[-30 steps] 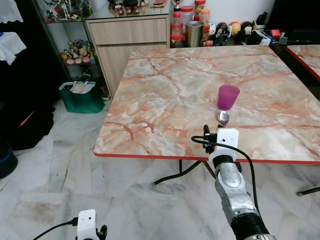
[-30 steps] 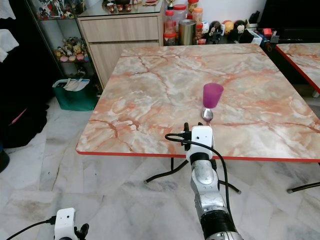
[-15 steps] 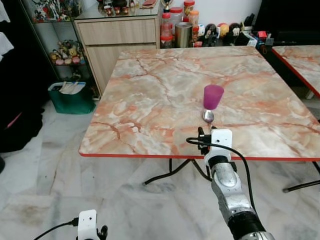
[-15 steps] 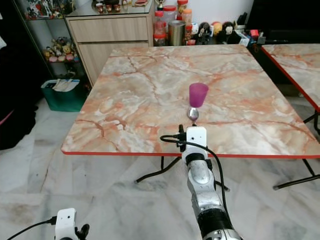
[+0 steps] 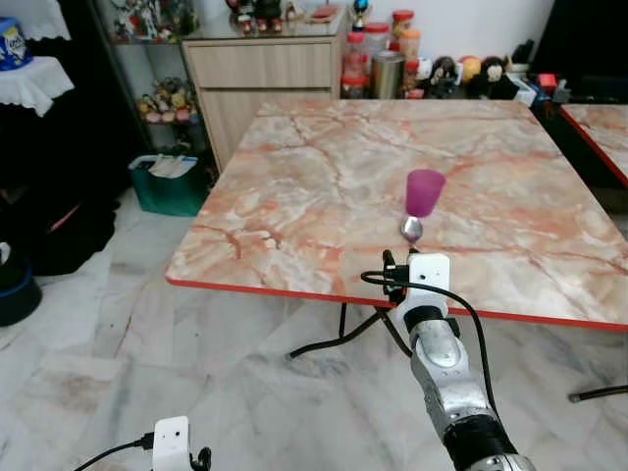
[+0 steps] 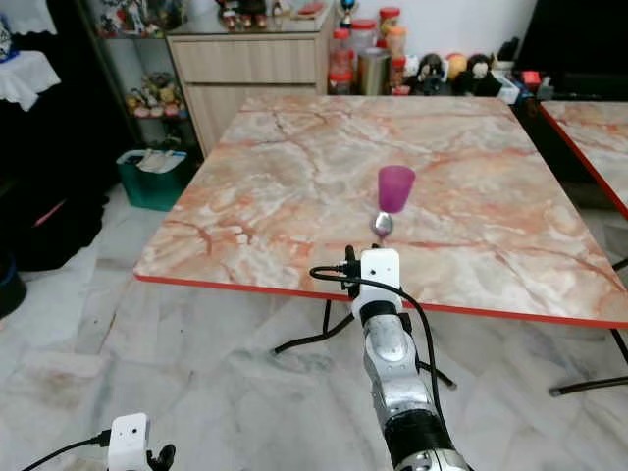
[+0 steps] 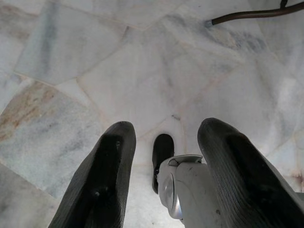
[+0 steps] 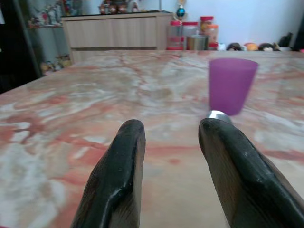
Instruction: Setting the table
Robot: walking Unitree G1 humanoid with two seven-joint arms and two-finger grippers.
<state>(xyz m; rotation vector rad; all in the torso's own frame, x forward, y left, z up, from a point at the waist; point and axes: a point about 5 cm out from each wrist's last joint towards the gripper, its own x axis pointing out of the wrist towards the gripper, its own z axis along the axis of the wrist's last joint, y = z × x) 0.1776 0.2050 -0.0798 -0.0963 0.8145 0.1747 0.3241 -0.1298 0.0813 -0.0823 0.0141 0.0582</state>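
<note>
The right pincer (image 8: 168, 142), fingers apart and empty, hovers at the counter (image 5: 294, 186) edge near the purple cup (image 5: 425, 191); the spoon (image 5: 412, 230) probably needs grasping next.

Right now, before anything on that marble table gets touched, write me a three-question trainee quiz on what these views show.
1. True or false: the purple cup stands upright on the marble table.
2. Multiple choice: the spoon lies (a) inside the cup, (b) on the table just on the near side of the cup, toward the robot, (c) on the floor.
3. Fill the gap: the right tool is raised at the table's near edge with its fingers ____, holding nothing, while the left tool hangs low over the floor.

Key: 1 true; 2 b; 3 open.
</note>
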